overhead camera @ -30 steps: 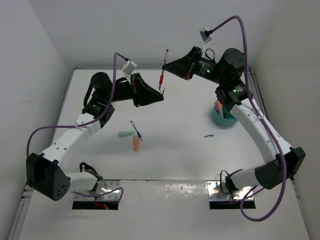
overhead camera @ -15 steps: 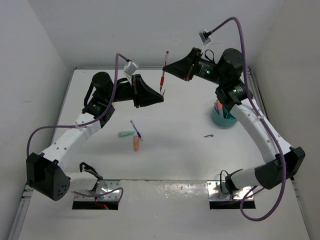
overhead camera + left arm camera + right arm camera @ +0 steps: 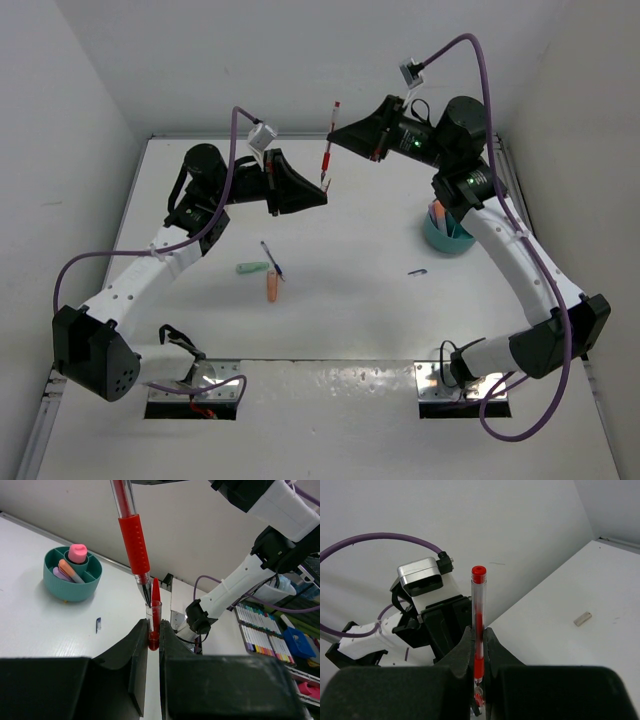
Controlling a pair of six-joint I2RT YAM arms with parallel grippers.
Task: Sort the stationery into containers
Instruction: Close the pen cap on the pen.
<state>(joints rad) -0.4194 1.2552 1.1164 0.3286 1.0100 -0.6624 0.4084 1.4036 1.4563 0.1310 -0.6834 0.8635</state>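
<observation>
- right gripper [image 3: 479,642] is clamped on the red pen [image 3: 478,597], held upright in the air well left of the cup [image 3: 440,242]
- left gripper [image 3: 154,632] is pinching a red cap [image 3: 155,594], with the pen tip right beside it
- cup's got a pink marker [image 3: 77,553] and a lilac highlighter [image 3: 59,573] in it
- purple piece [image 3: 418,271] lies on the table [image 3: 360,310] near the cup
- mint stub [image 3: 250,268], orange stub [image 3: 271,288] and blue pen [image 3: 272,260] lie much farther left of the cup

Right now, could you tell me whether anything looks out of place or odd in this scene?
Yes. The red pen, pinched upright in the right hand, has its cap off. The left hand grips the cap just under the pen's tip, and both are in mid-air.
</observation>
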